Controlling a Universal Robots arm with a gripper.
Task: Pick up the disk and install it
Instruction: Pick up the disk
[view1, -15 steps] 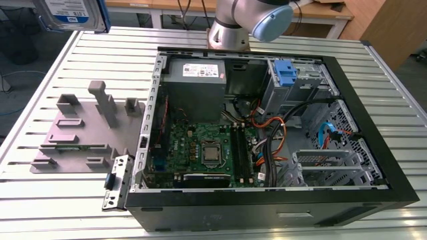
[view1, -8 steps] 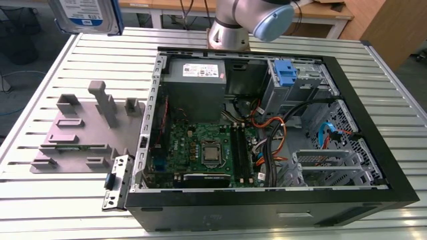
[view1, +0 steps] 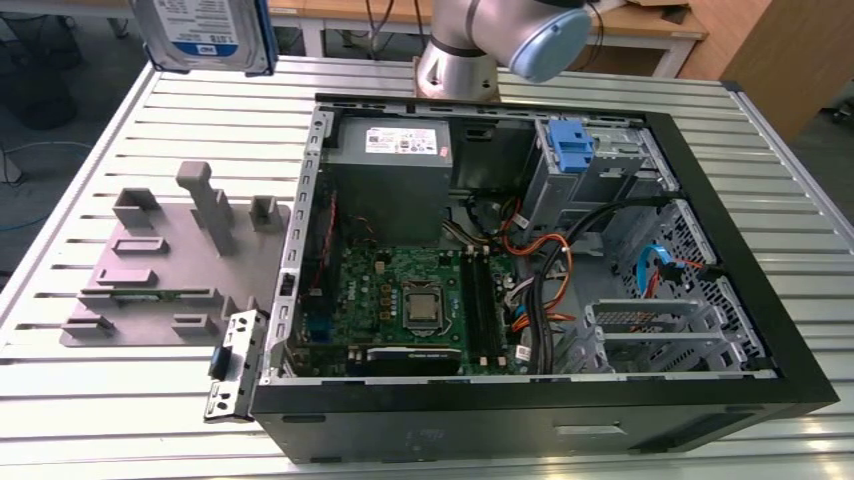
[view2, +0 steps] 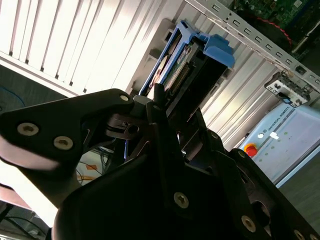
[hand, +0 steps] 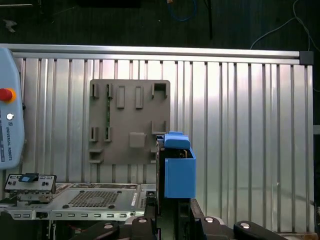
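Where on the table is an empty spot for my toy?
In the exterior view the table is bare between the grey holder and its near edge, and between the holder and its far edge, below the disk. Inside the computer case it is crowded with cables and boards.

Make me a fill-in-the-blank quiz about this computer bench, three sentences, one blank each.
1. The gripper is shut on one thing: the ___.
2. The plastic carrier around that thing is coloured ___.
3. In the exterior view, the grey plate lies on the view's ___ of the open computer case.
Missing words: disk; blue; left.
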